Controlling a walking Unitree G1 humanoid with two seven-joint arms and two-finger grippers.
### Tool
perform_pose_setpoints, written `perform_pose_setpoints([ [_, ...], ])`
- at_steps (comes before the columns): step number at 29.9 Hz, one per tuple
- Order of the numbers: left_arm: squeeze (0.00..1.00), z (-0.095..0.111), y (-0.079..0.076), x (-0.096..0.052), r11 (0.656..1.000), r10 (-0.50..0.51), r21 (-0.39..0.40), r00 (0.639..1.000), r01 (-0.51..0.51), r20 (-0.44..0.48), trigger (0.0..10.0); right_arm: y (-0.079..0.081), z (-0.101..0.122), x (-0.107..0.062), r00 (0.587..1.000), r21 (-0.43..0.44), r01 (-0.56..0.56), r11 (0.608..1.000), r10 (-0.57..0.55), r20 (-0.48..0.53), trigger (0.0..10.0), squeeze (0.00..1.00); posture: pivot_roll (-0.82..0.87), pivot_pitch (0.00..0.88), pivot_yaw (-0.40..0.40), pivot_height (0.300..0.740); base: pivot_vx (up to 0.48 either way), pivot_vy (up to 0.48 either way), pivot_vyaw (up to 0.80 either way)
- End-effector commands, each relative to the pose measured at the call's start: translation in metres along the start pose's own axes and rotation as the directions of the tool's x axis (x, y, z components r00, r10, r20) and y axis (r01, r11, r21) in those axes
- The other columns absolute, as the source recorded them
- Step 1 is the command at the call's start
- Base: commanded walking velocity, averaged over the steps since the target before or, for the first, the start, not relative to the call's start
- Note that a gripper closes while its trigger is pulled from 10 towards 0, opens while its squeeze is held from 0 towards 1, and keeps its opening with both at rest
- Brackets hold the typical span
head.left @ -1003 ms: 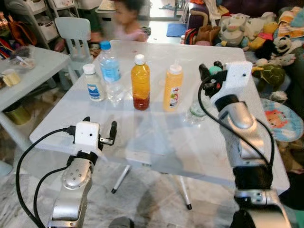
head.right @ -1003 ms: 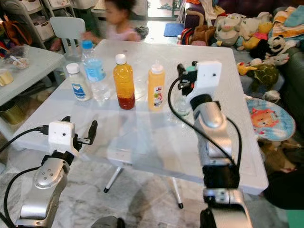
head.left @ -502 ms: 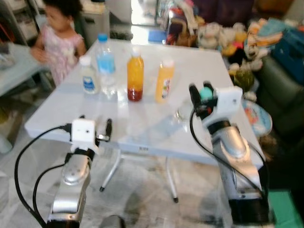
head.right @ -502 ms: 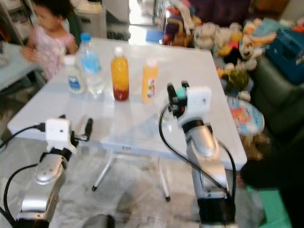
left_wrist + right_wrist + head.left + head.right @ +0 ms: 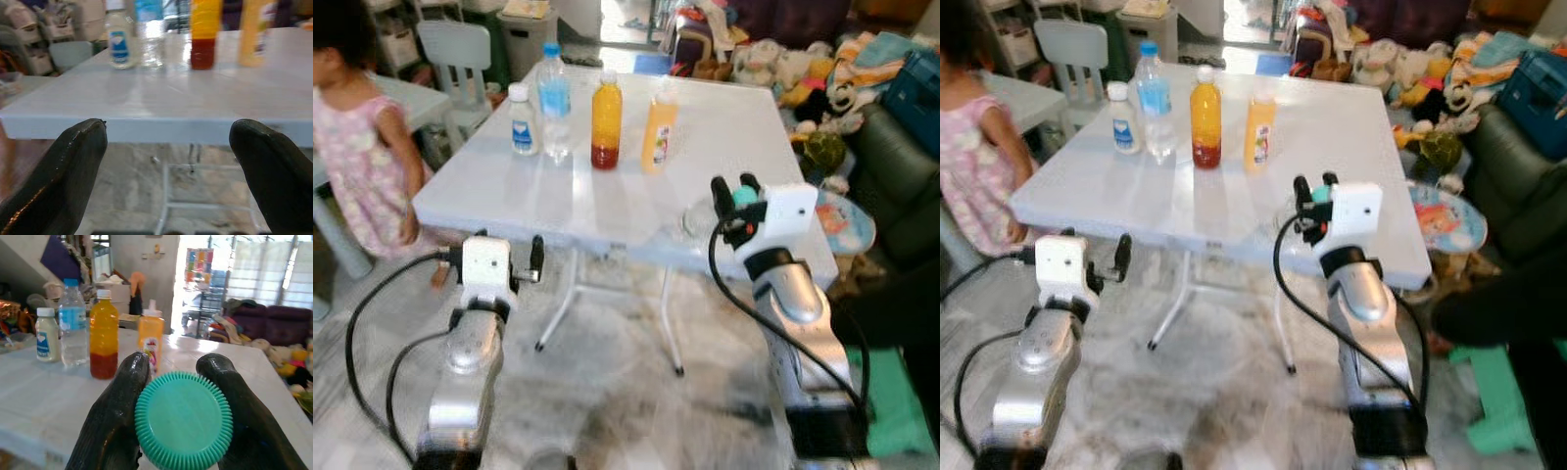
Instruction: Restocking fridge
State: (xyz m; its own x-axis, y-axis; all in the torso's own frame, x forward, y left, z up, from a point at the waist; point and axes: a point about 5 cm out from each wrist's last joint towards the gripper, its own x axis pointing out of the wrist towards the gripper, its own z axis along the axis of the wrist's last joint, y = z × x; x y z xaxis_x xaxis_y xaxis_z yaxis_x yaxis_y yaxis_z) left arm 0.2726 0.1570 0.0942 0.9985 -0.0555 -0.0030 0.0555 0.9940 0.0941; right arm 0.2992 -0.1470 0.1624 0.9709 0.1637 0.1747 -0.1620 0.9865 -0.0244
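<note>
My right gripper [image 5: 734,191] is shut on the green cap [image 5: 183,420] of a clear bottle [image 5: 698,220], held at the near right edge of the white table [image 5: 724,117]. Its fingers [image 5: 117,421] press the cap from both sides. Farther back on the table a small white bottle [image 5: 520,108], a water bottle [image 5: 554,93], an orange juice bottle [image 5: 606,108] and a yellow bottle [image 5: 659,122] stand in a row. My left gripper [image 5: 168,126] is open and empty, just before and slightly above the table's near edge.
A child in a pink dress [image 5: 362,166] stands close at the left of the table. A small chair [image 5: 450,49] is behind. Stuffed toys [image 5: 783,69] and a dark sofa [image 5: 901,176] fill the right side. A green stool [image 5: 1498,411] is low on the right.
The whole view has pulled back from the table, so the camera moved. The child has come round to the table's left side. My right gripper keeps hold of the green-capped bottle.
</note>
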Motion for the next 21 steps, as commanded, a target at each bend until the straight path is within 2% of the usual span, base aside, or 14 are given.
perform_pose_setpoints([
  [1,0.00,0.002,0.007,0.001,1.000,0.019,0.019,1.000,-0.020,0.013,10.0,-0.001,-0.027,-0.007,0.991,-0.009,0.025,1.000,-0.026,-0.133,10.0,0.00,0.03,0.000,-0.028,0.740,-0.334,0.000,0.00],
  [4,0.00,0.001,0.007,0.000,1.000,0.020,0.020,1.000,-0.020,0.012,10.0,0.000,-0.026,-0.007,0.992,-0.027,0.023,0.999,-0.026,-0.126,10.0,0.00,0.03,0.000,-0.028,0.740,-0.329,0.000,0.00],
  [5,0.00,0.000,0.007,0.000,1.000,0.018,0.022,1.000,-0.018,0.011,10.0,0.005,-0.022,-0.006,0.993,-0.024,-0.030,0.999,0.027,-0.116,10.0,0.00,0.03,0.000,-0.030,0.740,-0.292,0.000,0.00],
  [7,0.00,0.000,0.007,0.000,1.000,0.018,0.022,1.000,-0.018,0.011,10.0,0.005,-0.022,-0.006,0.993,-0.024,-0.030,0.999,0.027,-0.116,10.0,0.00,0.03,0.000,-0.030,0.740,-0.292,0.000,0.00],
  [11,0.00,-0.002,0.009,-0.001,0.999,0.033,0.033,0.999,-0.033,0.008,10.0,0.004,-0.024,-0.008,0.994,0.033,-0.027,0.999,0.030,-0.103,10.0,0.00,0.04,0.000,-0.032,0.740,0.000,0.000,0.00],
  [17,0.00,-0.003,0.011,-0.001,0.999,0.035,0.035,0.999,-0.036,0.021,10.0,0.001,-0.030,-0.008,0.993,0.037,-0.013,0.999,0.018,-0.116,10.0,0.00,0.04,0.000,-0.039,0.740,0.000,0.000,0.00],
  [18,0.00,-0.003,0.012,0.000,0.999,0.035,0.035,0.999,-0.035,0.023,10.0,0.002,-0.031,-0.007,0.993,0.044,-0.012,0.999,0.017,-0.114,2.4,0.00,0.05,0.000,-0.040,0.740,0.000,0.000,0.00],
  [20,0.00,-0.004,0.012,0.001,0.999,0.034,0.036,0.999,-0.035,0.023,10.0,0.003,-0.032,-0.005,0.994,0.049,-0.022,0.999,0.027,-0.110,2.4,0.00,0.04,0.000,-0.035,0.740,0.000,0.000,0.00],
  [21,0.00,-0.003,0.012,0.003,0.998,0.034,0.043,0.999,-0.035,0.028,10.0,0.007,-0.032,-0.002,0.993,0.038,-0.042,0.998,0.046,-0.106,10.0,0.00,0.04,0.000,-0.023,0.740,0.000,0.000,0.00],
])
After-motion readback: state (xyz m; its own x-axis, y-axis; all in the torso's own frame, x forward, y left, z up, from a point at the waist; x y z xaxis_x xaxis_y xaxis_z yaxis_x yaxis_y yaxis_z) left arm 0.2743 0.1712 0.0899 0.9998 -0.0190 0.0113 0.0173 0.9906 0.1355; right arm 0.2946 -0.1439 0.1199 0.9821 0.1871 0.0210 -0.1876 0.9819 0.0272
